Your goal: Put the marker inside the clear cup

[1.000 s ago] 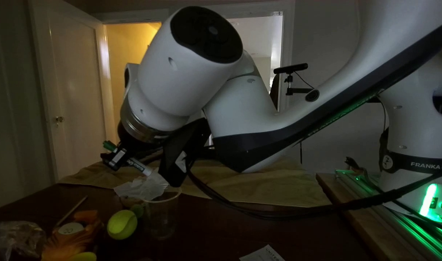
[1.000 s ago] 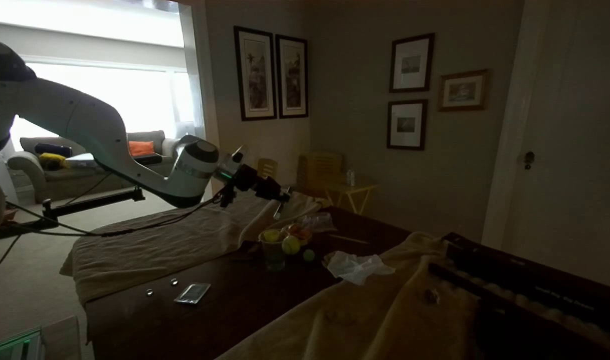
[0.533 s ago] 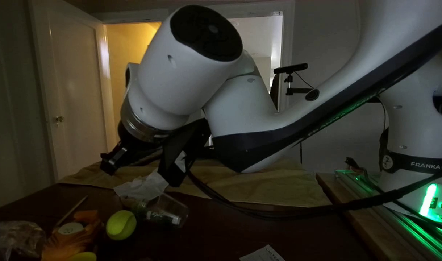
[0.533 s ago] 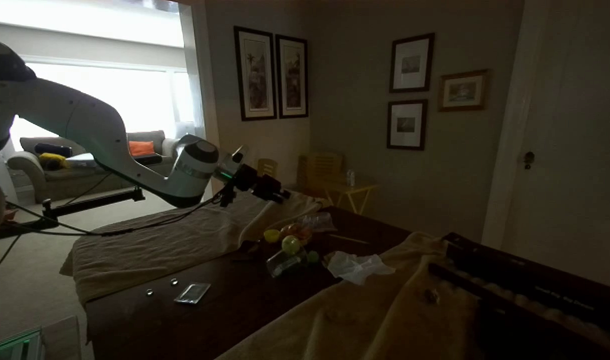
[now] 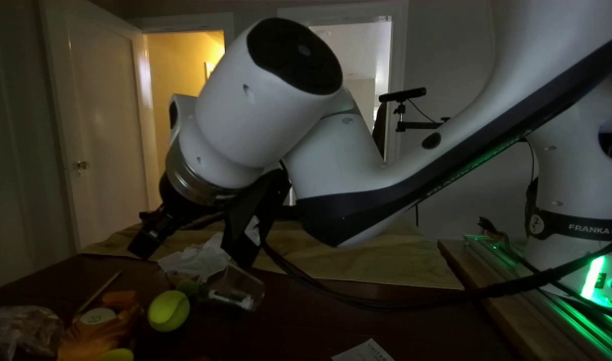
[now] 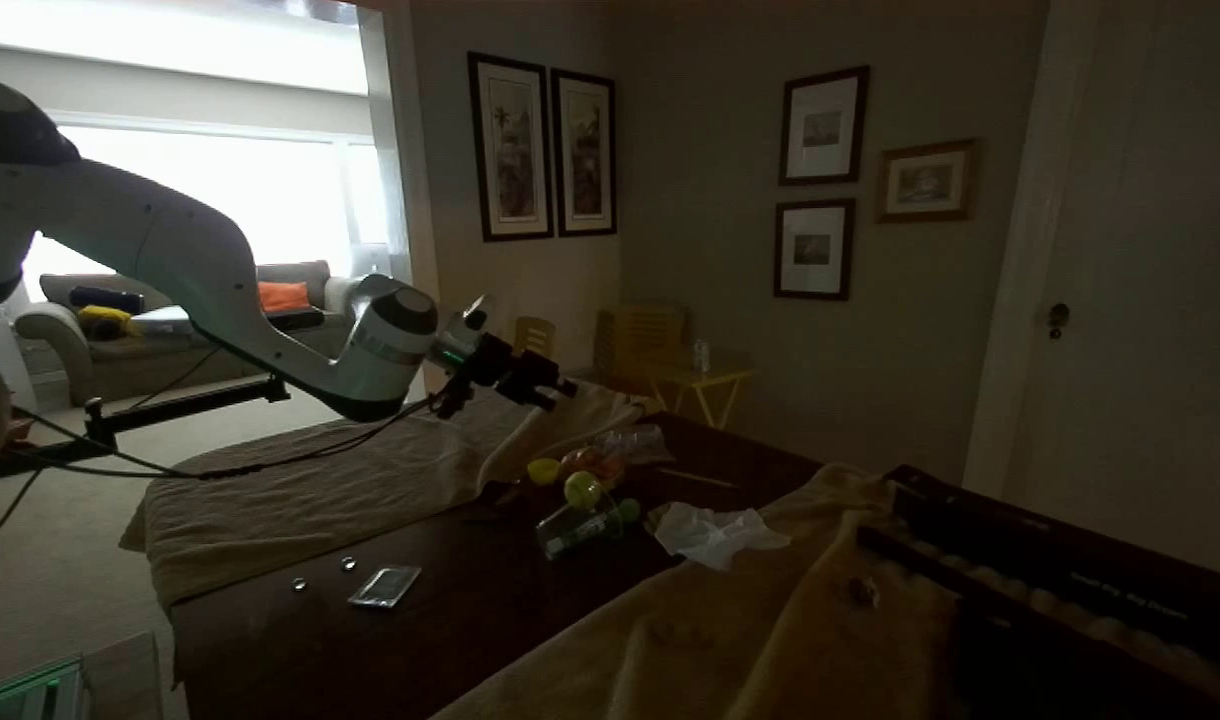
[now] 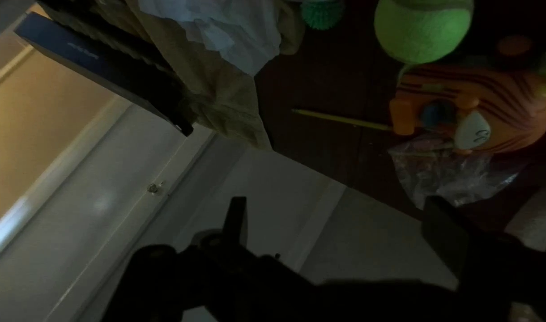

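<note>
The clear cup (image 5: 246,282) lies tipped on its side on the dark table, next to the yellow-green ball; I see it in both exterior views (image 6: 558,520). Through its wall shows the marker (image 5: 230,299), lying along the cup's length and seemingly inside it, also visible in an exterior view as a pale stick (image 6: 570,541). My gripper (image 7: 337,200) is wide open with nothing between its fingers. It hangs in the air above the table, clear of the cup, tilted downward (image 5: 144,244). Neither cup nor marker shows in the wrist view.
Near the cup are the yellow-green ball (image 5: 169,311), a small green spiky ball (image 7: 322,14) and a crumpled white wrapper (image 6: 720,535). Beyond lie an orange toy (image 7: 483,107), a pencil (image 7: 342,119) and a clear plastic bag (image 7: 447,172). A cable (image 5: 386,296) droops from the arm.
The gripper has opened and let go of the marker, which dropped to the cup. The cup, upright before, has toppled onto its side. The arm has since shifted slightly.
</note>
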Robot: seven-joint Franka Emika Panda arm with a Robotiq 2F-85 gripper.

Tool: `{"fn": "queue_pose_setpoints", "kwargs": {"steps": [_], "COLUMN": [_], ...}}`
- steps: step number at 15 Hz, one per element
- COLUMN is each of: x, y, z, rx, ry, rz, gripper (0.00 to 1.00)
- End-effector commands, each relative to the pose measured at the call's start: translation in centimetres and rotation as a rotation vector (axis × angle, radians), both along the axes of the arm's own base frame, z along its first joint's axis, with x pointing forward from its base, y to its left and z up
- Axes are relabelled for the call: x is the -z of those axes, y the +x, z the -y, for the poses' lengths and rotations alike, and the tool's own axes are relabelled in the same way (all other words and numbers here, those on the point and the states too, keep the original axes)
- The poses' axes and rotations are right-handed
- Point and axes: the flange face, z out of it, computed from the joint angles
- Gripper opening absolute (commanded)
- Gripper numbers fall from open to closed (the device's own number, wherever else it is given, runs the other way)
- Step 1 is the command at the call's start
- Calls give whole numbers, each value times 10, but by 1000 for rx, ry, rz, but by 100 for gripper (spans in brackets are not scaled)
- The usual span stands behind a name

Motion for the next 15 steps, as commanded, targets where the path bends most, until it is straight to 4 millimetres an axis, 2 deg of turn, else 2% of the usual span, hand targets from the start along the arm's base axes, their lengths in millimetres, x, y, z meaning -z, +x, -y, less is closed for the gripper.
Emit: {"fn": "queue_pose_setpoints", "kwargs": {"steps": [1,7,11,15], "x": [-5,-21,-53,-77], "y": [3,17,34,33], "z": [-4,12,42,62], "rx": [-171,-261,-323,-322], "ry": [41,288,440,549], "rz": [1,1,-11,-104], "gripper": [100,100,100,100]}}
